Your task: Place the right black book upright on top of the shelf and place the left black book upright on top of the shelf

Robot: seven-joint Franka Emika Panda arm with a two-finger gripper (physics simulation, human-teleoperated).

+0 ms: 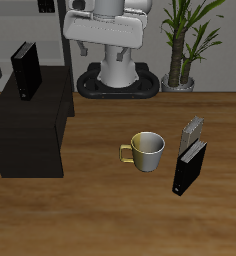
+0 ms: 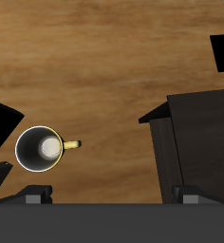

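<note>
Right black book [image 1: 26, 70] stands upright on the shelf [image 1: 30, 130], toward its back. Shelf sits on the tabletop [image 1: 110, 215]. Mid-tabletop: a pale mug [image 1: 146, 150], handle toward the shelf. Beside it, the left black book [image 1: 189, 167] upright, a smaller grey book [image 1: 192, 130] just behind. Pincer [image 2: 112, 196] high over the tabletop, fingers apart, holding nothing.

You see a mug [image 1: 147, 150] [image 2: 40, 149] on the table [image 1: 100, 215], a grey book [image 1: 192, 131] beside it, a plant [image 1: 183, 40] farther back.
</note>
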